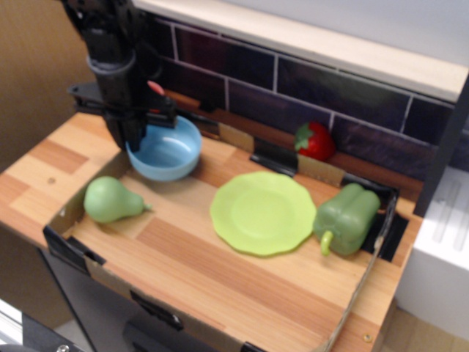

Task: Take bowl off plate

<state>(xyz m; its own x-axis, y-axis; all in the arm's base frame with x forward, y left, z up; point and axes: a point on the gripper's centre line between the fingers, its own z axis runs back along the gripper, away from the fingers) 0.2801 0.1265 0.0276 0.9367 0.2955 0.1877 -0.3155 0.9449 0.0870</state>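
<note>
- Gripper [134,139] is pinching the left rim of the bowl [167,150], jaws pressed onto the wall, one apparently inside and one outside; the frame is blurred, so exact finger placement is hard to read.
- Bowl is sitting at the back left of the cardboard tray [69,246], well apart from the plate [262,213] and tilted slightly. Whether it is resting on the wood or hanging just above it, I cannot tell.
- Plate is lying bare mid-tray, nothing on it. Judging from this, the lifting-off part is done and only the set-down and release remain.
- Pear [110,199] is lying near the bowl, in front and a little left; pepper [346,218] is touching or just beside the plate's right edge; strawberry [316,141] is at the back wall.
- Handling, as a judgement: the bowl is looking like thin glossy plastic, so light and stiff, unlikely to break, but slippery at the rim.
- A one-sided rim hold is letting it hang askew; the rim is still the sensible place to take it, wall between the jaws.
- Risk: on release it may rock or slide towards the pear.
</note>
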